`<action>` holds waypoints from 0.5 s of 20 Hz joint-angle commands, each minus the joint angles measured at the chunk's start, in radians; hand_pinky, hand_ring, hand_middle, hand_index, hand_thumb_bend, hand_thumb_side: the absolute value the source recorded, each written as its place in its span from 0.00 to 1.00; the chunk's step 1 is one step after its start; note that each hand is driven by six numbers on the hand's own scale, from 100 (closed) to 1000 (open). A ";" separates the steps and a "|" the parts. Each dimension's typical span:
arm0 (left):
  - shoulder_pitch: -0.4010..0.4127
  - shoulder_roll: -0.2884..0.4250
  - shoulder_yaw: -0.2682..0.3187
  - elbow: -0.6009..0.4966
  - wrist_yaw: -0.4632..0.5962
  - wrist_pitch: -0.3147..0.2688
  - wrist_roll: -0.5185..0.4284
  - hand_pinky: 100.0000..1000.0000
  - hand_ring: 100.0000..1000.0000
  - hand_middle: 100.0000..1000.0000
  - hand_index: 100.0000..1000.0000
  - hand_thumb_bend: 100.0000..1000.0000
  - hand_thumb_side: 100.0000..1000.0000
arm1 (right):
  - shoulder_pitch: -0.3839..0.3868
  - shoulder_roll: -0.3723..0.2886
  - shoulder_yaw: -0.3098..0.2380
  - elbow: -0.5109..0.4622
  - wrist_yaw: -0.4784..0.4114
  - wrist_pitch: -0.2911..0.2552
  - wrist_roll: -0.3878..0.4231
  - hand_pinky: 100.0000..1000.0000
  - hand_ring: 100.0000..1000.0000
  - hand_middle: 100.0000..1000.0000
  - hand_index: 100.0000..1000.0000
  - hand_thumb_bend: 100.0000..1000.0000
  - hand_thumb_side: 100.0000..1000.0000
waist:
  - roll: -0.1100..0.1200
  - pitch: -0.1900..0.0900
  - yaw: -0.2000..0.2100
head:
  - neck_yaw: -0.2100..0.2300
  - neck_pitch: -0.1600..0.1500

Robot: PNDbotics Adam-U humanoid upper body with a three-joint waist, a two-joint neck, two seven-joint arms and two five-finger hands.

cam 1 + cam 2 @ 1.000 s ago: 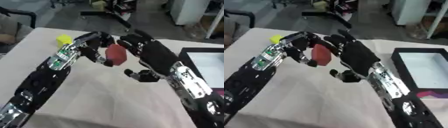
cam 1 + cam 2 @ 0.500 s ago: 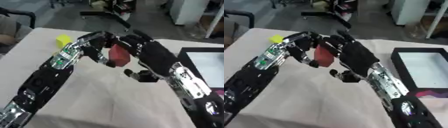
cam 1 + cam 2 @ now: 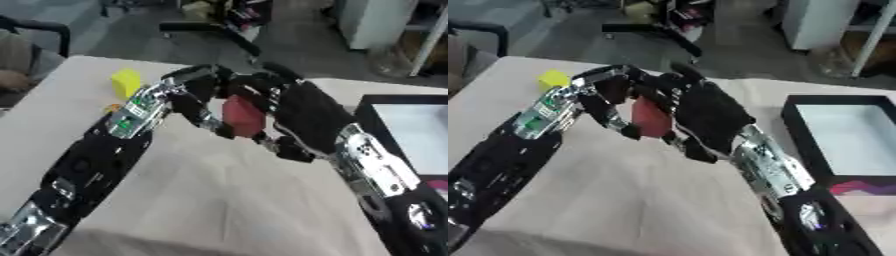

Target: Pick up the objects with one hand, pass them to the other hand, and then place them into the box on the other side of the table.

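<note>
Box (image 3: 798,145) sits at the table's right edge, well to the right of the red block — black walls, pale floor. Your right eye view shows most of its inside, and nothing lies in the part you can see; the near end carries a purple and pink patch on its outer face, and the robot's right forearm crosses the near left corner.

Red block (image 3: 242,116) is up off the table (image 3: 219,200), held between your two hands, well left of the box. Left hand (image 3: 199,102) comes at the block from its left, fingers curled around the near and left faces. Right hand (image 3: 302,117) is on the block's right side, fingers bent over its top and far edge, thumb below. Both hands touch it; which one carries the weight, you cannot tell.

Yellow block (image 3: 126,82) rests on the table, left of the red block and beyond your left forearm, apart from both hands. A small orange bit lies just near of it — too small to name.

View differences: left eye view cuts the box at the frame edge, only its left wall and a strip of floor; right eye view shows more of it, but still cuts off its right side. Yellow block reads larger and clearer in the left eye view.
</note>
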 commanded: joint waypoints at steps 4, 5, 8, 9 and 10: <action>-0.023 -0.002 -0.008 -0.006 0.005 0.003 -0.017 0.71 0.45 0.41 0.44 0.77 0.00 | -0.020 0.007 -0.003 -0.021 0.006 0.012 -0.063 0.85 0.74 0.79 0.91 0.18 0.00 | 0.003 -0.005 -0.004 | -0.002 0.005; -0.024 -0.003 -0.008 -0.005 0.005 0.003 -0.019 0.71 0.45 0.41 0.44 0.77 0.00 | -0.020 0.007 -0.003 -0.022 0.006 0.013 -0.073 0.84 0.74 0.79 0.91 0.18 0.00 | 0.003 -0.005 -0.004 | -0.002 0.005; -0.026 -0.005 -0.009 0.001 0.002 0.004 -0.025 0.71 0.45 0.41 0.44 0.77 0.00 | -0.021 0.008 -0.001 -0.021 0.006 0.012 -0.097 0.83 0.73 0.78 0.92 0.16 0.00 | 0.003 -0.005 -0.005 | -0.001 0.005; -0.027 -0.006 -0.010 0.004 0.001 0.004 -0.027 0.71 0.45 0.41 0.44 0.77 0.00 | -0.021 0.008 -0.001 -0.021 0.005 0.011 -0.103 0.83 0.73 0.78 0.92 0.16 0.00 | 0.003 -0.005 -0.005 | -0.001 0.005; -0.028 -0.006 -0.010 0.007 0.001 0.004 -0.029 0.71 0.45 0.41 0.44 0.77 0.00 | -0.021 0.009 0.000 -0.020 0.005 0.010 -0.108 0.83 0.73 0.78 0.91 0.15 0.00 | 0.003 -0.005 -0.005 | -0.002 0.005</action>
